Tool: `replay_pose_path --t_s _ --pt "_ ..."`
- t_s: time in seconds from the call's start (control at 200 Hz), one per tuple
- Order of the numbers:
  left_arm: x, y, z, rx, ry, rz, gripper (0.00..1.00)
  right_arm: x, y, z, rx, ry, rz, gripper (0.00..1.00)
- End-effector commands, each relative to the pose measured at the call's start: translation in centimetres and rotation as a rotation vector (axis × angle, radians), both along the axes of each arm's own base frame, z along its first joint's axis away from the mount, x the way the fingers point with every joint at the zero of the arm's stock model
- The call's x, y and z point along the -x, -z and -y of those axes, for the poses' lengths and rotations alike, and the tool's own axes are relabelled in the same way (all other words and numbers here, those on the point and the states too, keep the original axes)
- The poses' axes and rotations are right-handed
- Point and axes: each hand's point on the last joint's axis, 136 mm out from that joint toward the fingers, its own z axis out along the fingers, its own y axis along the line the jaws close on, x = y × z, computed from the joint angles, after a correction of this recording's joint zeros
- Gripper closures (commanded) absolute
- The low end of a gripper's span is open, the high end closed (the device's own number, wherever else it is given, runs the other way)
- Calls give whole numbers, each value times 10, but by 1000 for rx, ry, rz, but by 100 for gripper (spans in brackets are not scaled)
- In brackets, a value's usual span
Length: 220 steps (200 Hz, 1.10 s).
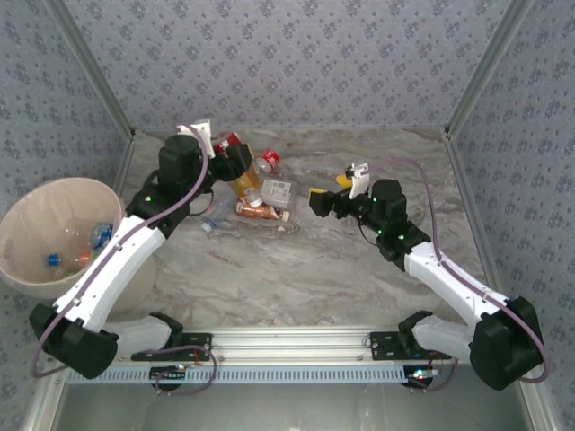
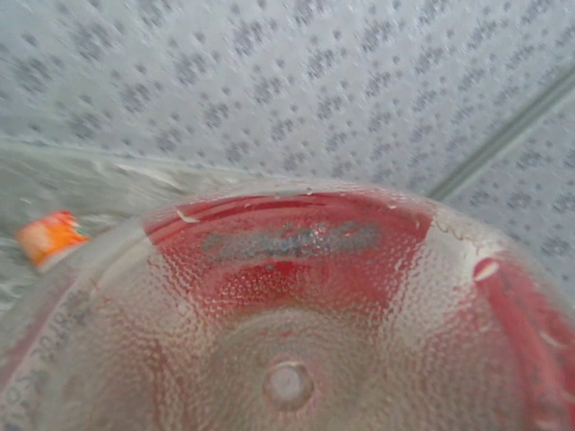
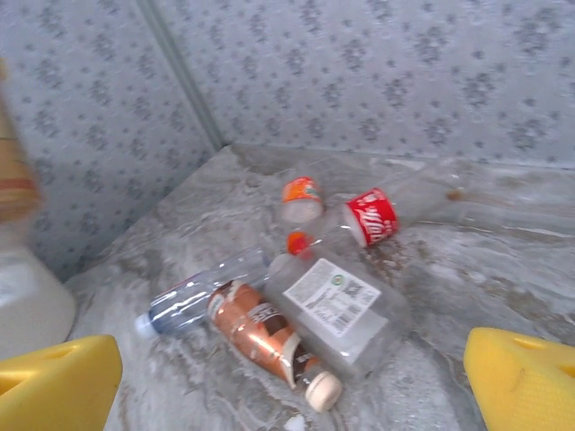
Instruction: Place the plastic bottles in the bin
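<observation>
Left gripper [image 1: 235, 160] is clamped on a red-labelled bottle [image 2: 296, 260]. Right gripper [image 1: 329, 189] has its fingers apart, with loose bottles [image 1: 260, 202] at its 9 o'clock. The bin [image 1: 45, 202] sits at the table's 9 o'clock, with other bottles [image 1: 90, 238] inside.

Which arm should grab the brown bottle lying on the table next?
Right. The right gripper is open, empty and faces the brown bottle. The left gripper is closed on another bottle, so it is busy.
</observation>
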Motion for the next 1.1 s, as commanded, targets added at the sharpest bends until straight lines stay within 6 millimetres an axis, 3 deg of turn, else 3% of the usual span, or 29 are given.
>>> replay_pose_path --t_s 0.0,0.235,0.35,0.43,0.6,0.734,0.969,1.094 --pt "14 -29 -39 -129 -116 63 49 -9 -13 17 -70 105 33 0" --pt "51 -84 -91 -262 -254 178 50 -17 -11 23 -87 149 42 0" --pt "67 -101 -130 -372 -403 204 50 -22 -9 27 -101 185 48 0" --pt "78 -105 -162 -467 -530 181 50 -24 -10 25 -115 176 55 0" --pt "93 -119 -203 -549 -723 165 50 -35 -11 21 -109 180 46 0" --pt "98 -113 -233 -625 -863 111 50 -39 -11 15 -90 174 34 0" --pt "119 -98 -309 -614 -1117 -26 49 -43 -15 18 -68 213 41 0" --pt "129 -71 -343 -592 -1202 -153 49 -45 -20 18 -52 216 44 0"
